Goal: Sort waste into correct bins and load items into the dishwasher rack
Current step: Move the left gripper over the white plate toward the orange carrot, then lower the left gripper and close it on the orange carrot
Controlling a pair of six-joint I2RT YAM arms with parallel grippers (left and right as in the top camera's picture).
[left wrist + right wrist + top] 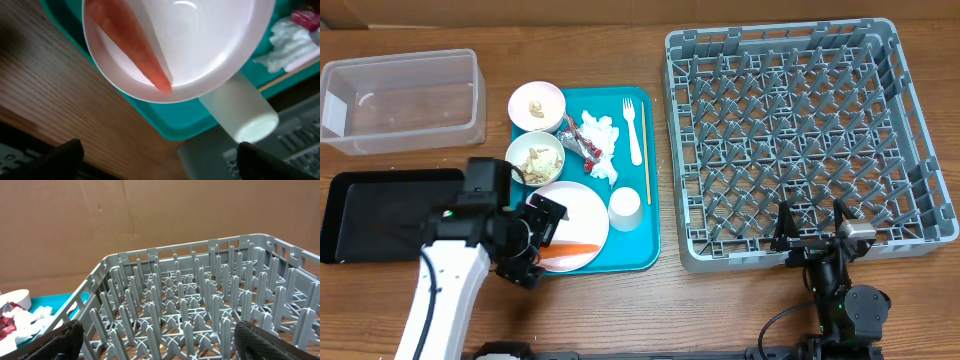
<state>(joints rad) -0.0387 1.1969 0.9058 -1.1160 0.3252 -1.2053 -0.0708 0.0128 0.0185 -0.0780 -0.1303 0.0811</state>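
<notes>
nearest, the left gripper (pixel 538 240) hangs spread wide over the near-left rim of the round white plate (pixel 582 212), pinching nothing. the orange carrot (pixel 570 247) lies along the plate's near side, just ahead of the fingers. the right gripper (pixel 812 232) is spread too and holds nothing, just at the near wall of the large grey latticed plastic dishwasher rack (pixel 800 140). bare wooden surface (pixel 620 310) runs open along the near edge between the two arms.

the plate fills the near-left corner of the teal serving tray (pixel 653 200), with the small white cup (pixel 625 208) just beside its right rim. only a narrow strip of wood parts the tray from the rack.

farther back on the tray sit two small white bowls with beige scraps (pixel 535 155), crumpled white paper napkins (pixel 605 150), a red-and-silver wrapper (pixel 578 140), a white plastic fork (pixel 632 130), and a thin wooden stick (pixel 646 175) along the right edge.

to the left, the shallow black tray (pixel 380 210) has its right end beneath the left arm. beyond it stands the clear rectangular plastic tub (pixel 400 100), with open wood between tub and teal tray.
</notes>
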